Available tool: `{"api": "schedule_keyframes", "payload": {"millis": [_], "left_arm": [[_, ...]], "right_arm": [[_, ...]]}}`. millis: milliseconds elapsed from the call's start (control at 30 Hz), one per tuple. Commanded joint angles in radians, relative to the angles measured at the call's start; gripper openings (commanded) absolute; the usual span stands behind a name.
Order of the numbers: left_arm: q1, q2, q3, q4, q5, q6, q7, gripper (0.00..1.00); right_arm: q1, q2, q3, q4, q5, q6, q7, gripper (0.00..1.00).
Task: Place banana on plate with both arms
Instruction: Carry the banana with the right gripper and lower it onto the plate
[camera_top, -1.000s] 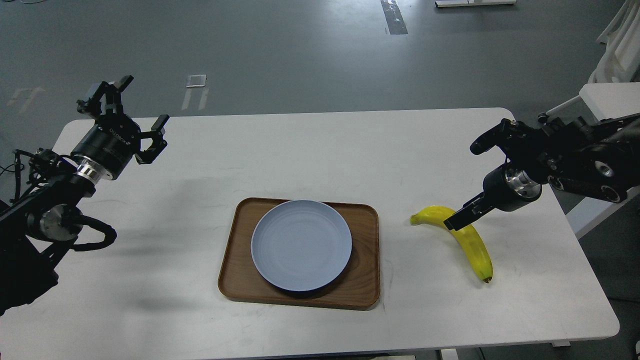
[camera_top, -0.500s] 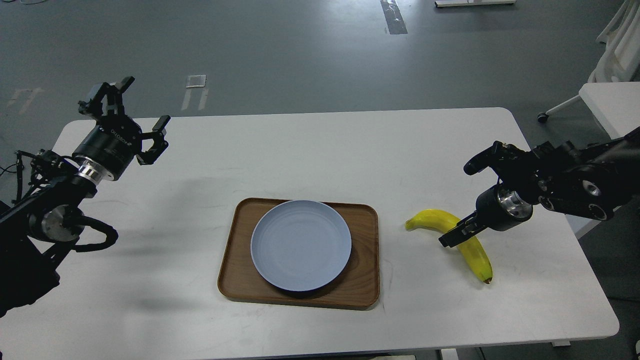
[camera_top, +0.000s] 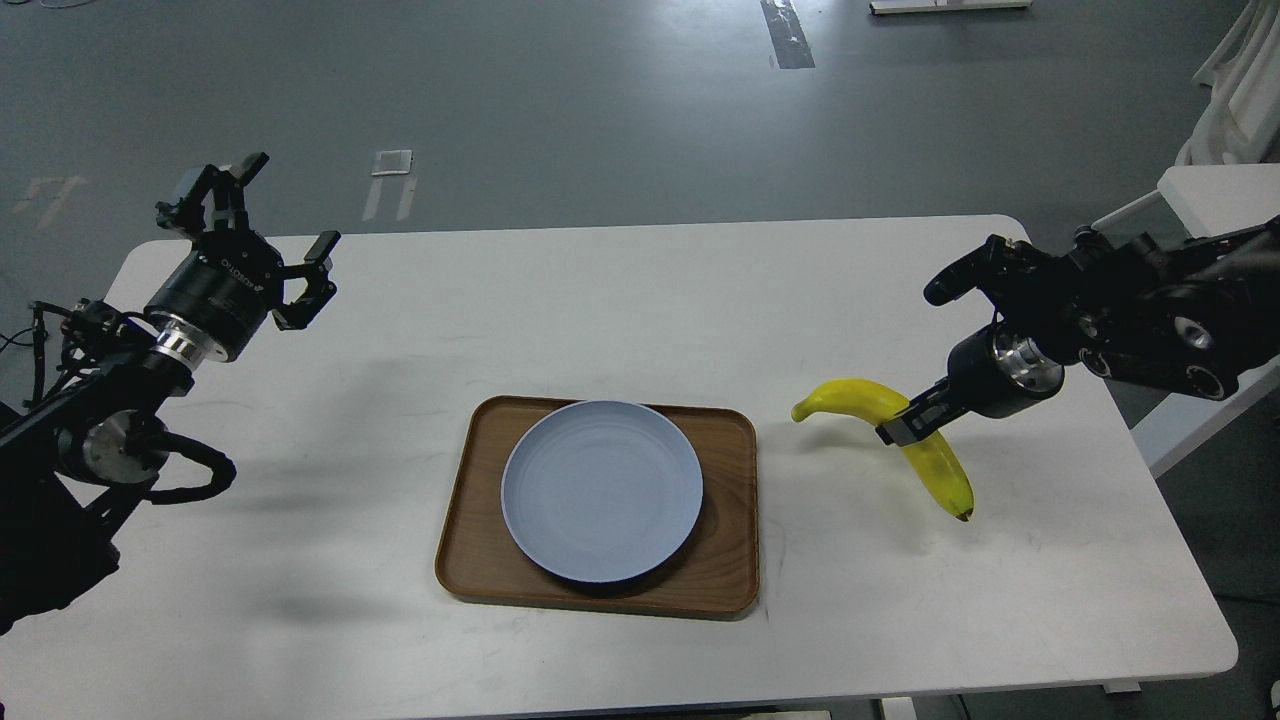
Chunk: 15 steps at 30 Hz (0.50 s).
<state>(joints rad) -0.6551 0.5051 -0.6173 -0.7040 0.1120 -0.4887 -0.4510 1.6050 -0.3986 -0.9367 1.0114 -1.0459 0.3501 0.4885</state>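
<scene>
The yellow banana (camera_top: 860, 398) hangs a little above the white table, right of the tray, stem end pointing left and dark tip down to the right. My right gripper (camera_top: 903, 425) is shut on the banana's middle, coming in from the right. The pale blue-grey plate (camera_top: 602, 489) lies empty on the brown tray (camera_top: 725, 570) at the table's centre. My left gripper (camera_top: 262, 232) is open and empty, raised above the table's far left corner, far from the plate.
The white table (camera_top: 620, 300) runs from the left arm to the right arm. A white chair or bench (camera_top: 1215, 195) stands beyond the right edge. Grey floor lies behind the table.
My right gripper closed on the banana and raised it off the table, shifting it slightly left and up. The left arm has not moved.
</scene>
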Motion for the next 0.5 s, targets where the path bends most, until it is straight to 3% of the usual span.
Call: {"api": "schedule_keyframes", "payload": {"millis": [0,467], "left_arm": [[-0.004,0.000,0.001,0.000,0.000,0.000,0.002,1.00],[-0.004,-0.013,0.001,0.000,0.002,0.000,0.002,1.00]], "right_arm": [[0.067,0.075,0.001,0.035,0.111,0.001,0.000,0.19],[0.024,0.399,-0.005,-0.037,0.437,-0.007,0.000,0.21]]}}
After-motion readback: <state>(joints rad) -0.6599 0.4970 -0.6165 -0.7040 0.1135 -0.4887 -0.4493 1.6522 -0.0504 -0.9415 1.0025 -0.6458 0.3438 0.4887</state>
